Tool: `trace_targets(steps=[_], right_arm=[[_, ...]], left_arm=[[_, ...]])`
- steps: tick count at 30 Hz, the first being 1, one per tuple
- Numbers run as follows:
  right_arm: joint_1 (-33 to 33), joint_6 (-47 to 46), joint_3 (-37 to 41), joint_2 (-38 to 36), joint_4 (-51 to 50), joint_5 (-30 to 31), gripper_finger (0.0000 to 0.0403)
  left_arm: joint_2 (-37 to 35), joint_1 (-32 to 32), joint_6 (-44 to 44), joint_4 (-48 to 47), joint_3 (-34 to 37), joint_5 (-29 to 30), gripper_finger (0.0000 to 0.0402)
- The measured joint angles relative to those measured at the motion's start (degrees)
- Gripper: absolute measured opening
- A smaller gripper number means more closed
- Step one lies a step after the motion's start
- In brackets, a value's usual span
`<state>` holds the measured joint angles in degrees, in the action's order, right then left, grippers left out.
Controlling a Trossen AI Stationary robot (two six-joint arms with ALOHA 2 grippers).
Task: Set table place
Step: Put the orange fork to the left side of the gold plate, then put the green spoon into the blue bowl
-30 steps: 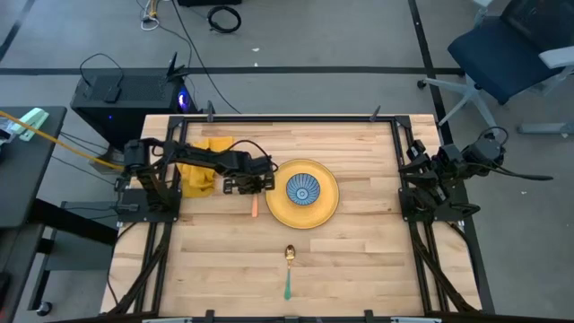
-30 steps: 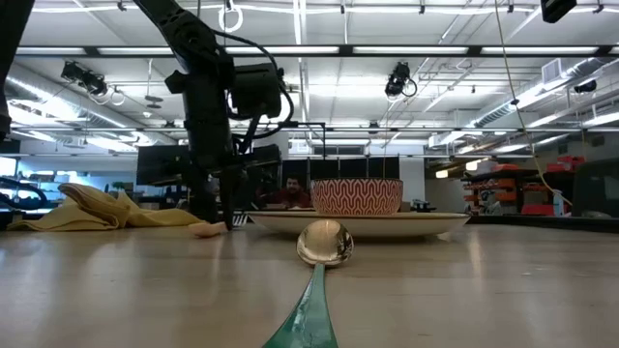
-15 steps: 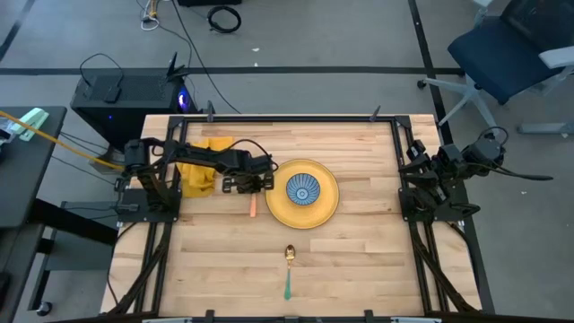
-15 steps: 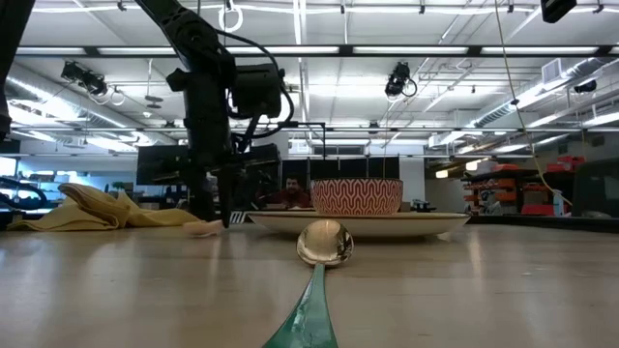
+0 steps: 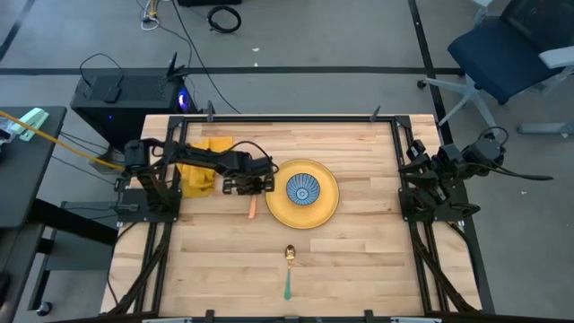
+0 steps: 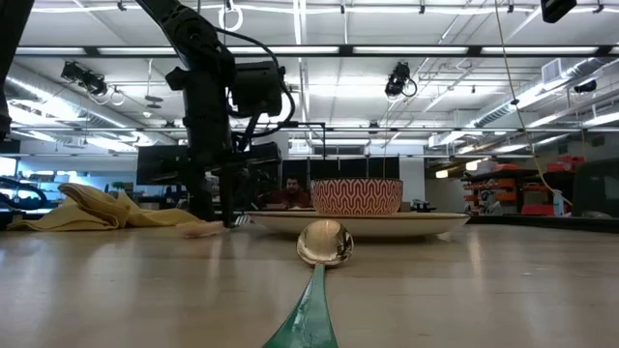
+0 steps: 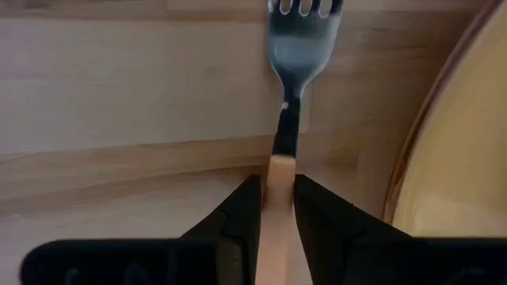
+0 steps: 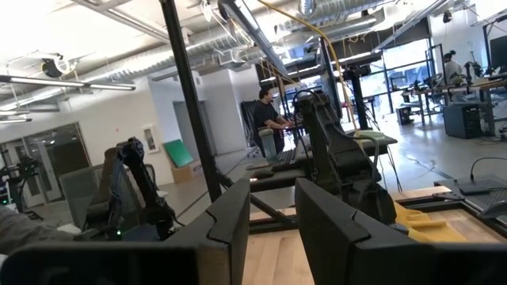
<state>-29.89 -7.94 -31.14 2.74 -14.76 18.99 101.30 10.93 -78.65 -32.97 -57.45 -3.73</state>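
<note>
Two fingers (image 7: 242, 210) of the left gripper (image 7: 277, 207) straddle the fork (image 7: 287, 95) handle — pinching it, apparently — long axis running alongside the yellow plate (image 5: 303, 193); right gripper (image 8: 273, 214) spread, parked far off.

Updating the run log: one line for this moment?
left gripper: shut on fork beside plate | right gripper: open, parked | spoon: untouched

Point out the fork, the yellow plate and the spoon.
fork (image 7: 304, 36): left wrist view, on the metal head just below the tines.
yellow plate (image 5: 327, 208): high view, on the bare rim to the right of the bowl.
spoon (image 6: 324, 242): low view, on the shiny bowl of the spoon.
</note>
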Motion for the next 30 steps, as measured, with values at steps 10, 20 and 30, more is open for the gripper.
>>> trace_targets(steps=[10, 20, 30], right_arm=[[0.0, 0.0, 0.0, 0.0, 0.0, 0.0, 0.011], [0.0, 0.0, 0.0, 0.0, 0.0, 0.0, 0.011], [0.0, 0.0, 0.0, 0.0, 0.0, 0.0, 0.011]], left_arm=[[0.0, -0.3, 0.0, 1.9, 0.0, 0.0, 0.0074], [0.0, -0.3, -0.2, 1.9, 0.0, 0.0, 0.0093], [0.0, -0.3, -0.2, 1.9, 0.0, 0.0, 0.0107]])
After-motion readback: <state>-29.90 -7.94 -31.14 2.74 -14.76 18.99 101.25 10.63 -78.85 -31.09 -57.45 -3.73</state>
